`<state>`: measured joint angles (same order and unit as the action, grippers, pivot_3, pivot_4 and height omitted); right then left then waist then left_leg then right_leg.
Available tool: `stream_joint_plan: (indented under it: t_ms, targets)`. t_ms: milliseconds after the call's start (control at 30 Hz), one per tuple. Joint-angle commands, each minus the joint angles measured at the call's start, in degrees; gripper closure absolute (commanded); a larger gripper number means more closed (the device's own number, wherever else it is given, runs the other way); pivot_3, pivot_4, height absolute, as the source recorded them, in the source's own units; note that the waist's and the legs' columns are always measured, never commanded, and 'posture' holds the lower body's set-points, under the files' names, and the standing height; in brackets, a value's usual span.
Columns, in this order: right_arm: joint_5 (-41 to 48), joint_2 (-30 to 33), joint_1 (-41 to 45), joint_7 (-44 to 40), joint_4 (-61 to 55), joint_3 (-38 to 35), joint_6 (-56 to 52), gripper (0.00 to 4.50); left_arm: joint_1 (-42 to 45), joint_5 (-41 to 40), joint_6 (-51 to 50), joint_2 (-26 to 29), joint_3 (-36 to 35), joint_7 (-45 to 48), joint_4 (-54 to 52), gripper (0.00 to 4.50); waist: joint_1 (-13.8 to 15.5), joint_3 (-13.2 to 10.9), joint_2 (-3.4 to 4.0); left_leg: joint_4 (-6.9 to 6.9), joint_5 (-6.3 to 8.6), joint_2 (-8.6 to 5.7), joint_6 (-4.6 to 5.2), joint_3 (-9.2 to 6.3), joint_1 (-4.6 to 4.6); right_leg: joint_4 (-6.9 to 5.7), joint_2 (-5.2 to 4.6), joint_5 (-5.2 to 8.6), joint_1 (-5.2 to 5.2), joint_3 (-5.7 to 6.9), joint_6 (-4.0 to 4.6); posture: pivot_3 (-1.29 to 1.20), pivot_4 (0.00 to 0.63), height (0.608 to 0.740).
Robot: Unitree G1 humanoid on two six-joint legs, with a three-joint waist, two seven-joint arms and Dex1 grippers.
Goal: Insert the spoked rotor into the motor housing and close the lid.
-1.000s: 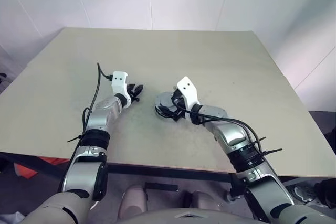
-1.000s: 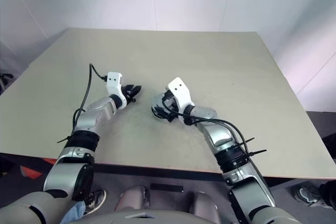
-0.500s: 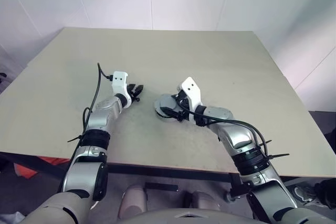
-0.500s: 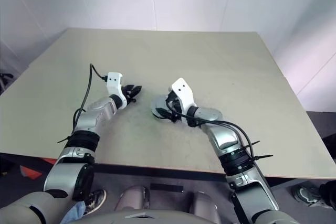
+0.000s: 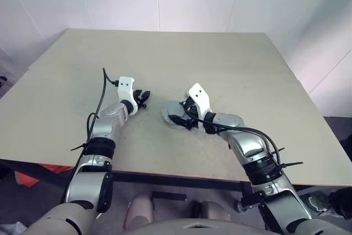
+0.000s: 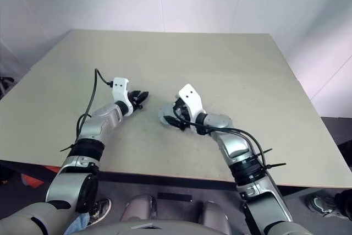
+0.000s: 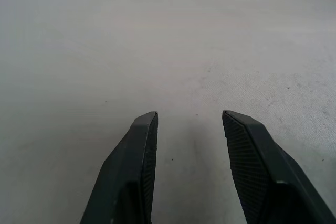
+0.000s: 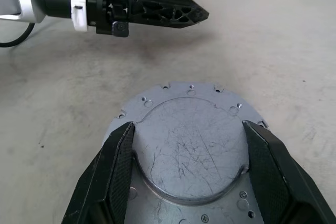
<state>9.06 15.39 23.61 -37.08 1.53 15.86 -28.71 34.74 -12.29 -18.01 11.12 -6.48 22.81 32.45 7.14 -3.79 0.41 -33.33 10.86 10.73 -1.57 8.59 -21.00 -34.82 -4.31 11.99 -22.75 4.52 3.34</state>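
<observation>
The right gripper (image 8: 186, 145) is closed, its fingers gripping the lid's (image 8: 191, 145) raised centre on the tabletop (image 5: 220, 59). Just beside it, the left gripper (image 7: 189, 129) hovers part open, holding nothing.

One lid (image 8: 191, 145) lies on the one worktop (image 5: 231, 64). Two grippers are over it: left (image 5: 144, 97) and right (image 8: 191, 182), with two black fingers (image 7: 131, 177) each.

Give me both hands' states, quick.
Left hand: open, empty, over bare table.
Right hand: closed, fingers gripping the lid.
</observation>
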Motion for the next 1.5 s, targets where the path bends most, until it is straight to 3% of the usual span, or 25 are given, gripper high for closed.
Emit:
stream_joint_plan:
  t_ms: [33,700,1000,1500]
  targets:
    - [-0.54,-0.02,0.28,-0.71,0.73,0.09,1.84,1.38,0.16,-0.01,0.45,0.5,-0.24,-0.29,-2.72,2.41,-0.01,0.0,0.0,0.0,0.0,0.0,0.0,0.0,0.0,0.0,0.0,0.0,0.0,0.0,0.0,0.0,0.0,0.74]
    - [-1.56,-0.64,1.8,0.23,0.77,-0.69,3.78,1.38,-1.68,-0.14,-0.57,0.41,-0.19,-0.91,-5.16,2.41,-0.03,0.01,-0.01,-0.02,0.0,0.01,0.0,0.0,0.11,-0.01,0.0,-0.01,0.13,0.0,0.02,0.0,0.0,0.74]
    - [2.63,-3.81,2.66,0.72,-1.88,-5.64,6.69,1.38,-1.78,0.13,-0.28,0.48,0.01,-0.9,-4.7,2.41,-0.03,0.01,-0.01,-0.02,0.0,0.01,0.01,0.0,0.09,-0.01,0.0,-0.01,0.09,0.0,0.02,0.0,0.0,0.74]
    - [-1.22,-1.27,0.7,-1.5,2.0,-1.99,7.45,1.38,-1.34,0.26,-0.02,0.68,0.04,-0.65,-4.2,2.41,-0.03,0.01,-0.01,-0.02,0.01,0.01,0.04,0.01,0.04,-0.01,0.0,-0.01,0.06,0.0,0.02,0.0,0.0,0.74]
